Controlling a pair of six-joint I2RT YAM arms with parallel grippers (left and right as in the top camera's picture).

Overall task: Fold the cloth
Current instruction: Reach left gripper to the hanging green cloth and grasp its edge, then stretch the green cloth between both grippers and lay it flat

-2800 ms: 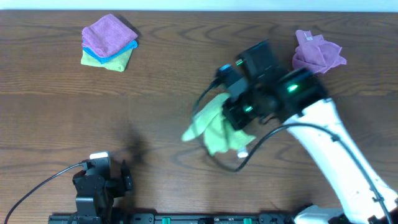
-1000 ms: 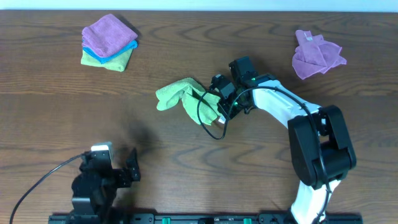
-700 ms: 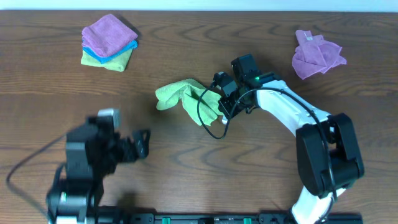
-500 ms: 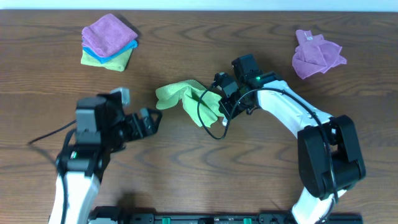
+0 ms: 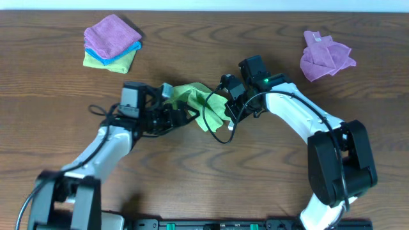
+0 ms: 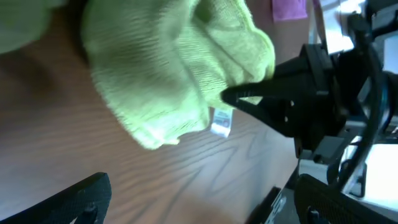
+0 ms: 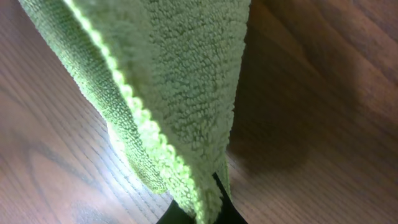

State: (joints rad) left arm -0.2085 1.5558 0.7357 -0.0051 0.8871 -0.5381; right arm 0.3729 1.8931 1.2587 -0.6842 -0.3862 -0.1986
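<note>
Your right gripper (image 5: 228,106) clamps the lime-green cloth (image 5: 203,102) near the middle of the desk (image 5: 192,182); your left gripper (image 5: 185,117) stands wide apart at its left end.

place: probably a robotics lab | signs: wood-grain table (image 5: 51,96); cabled white robot arm (image 5: 300,113); stack of folded cloths (image 5: 112,43)

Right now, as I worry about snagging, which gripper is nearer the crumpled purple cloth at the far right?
Right. The right gripper, shut on the lime-green microfibre cloth, sits left of the crumpled purple cloth; the open left gripper is farther left.
</note>
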